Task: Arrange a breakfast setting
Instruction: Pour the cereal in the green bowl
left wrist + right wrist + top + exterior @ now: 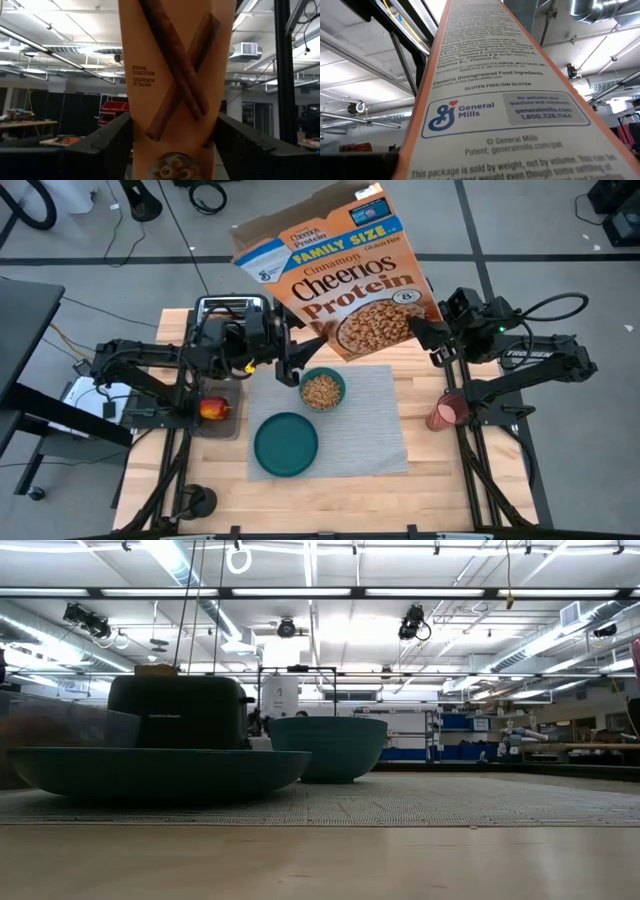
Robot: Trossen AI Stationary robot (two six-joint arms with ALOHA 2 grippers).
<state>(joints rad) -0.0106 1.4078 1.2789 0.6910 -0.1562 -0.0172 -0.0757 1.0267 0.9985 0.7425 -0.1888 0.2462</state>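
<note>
A large orange Cheerios cereal box [345,280] hangs tilted above the table's far half, its open flaps [262,242] up. My left gripper [296,358] is part open around its lower left side and my right gripper [420,335] is shut on its lower right side. Below the box, a teal bowl [322,390] holding cereal stands on the grey placemat [385,430]. A teal plate [286,445] sits on the mat nearer the front. A pink cup [447,412] stands right of the mat. A red-orange fruit [213,409] lies left of it. My left gripper is part open across the box's narrow side panel [172,100], one finger [107,142] at each long edge. It comes from the table's left, slanting upward. The box is lifted clear of the table. My right gripper holds the opposite narrow side panel [495,115] from the table's right, slanting upward. The panel fills the wrist view and hides all but one finger.
A black toaster [232,310] stands at the far left behind my left arm, and shows in the low view as toaster [180,710]. The fruit lies in a small grey tray [215,420]. Bare wood runs along the near edge [330,500].
</note>
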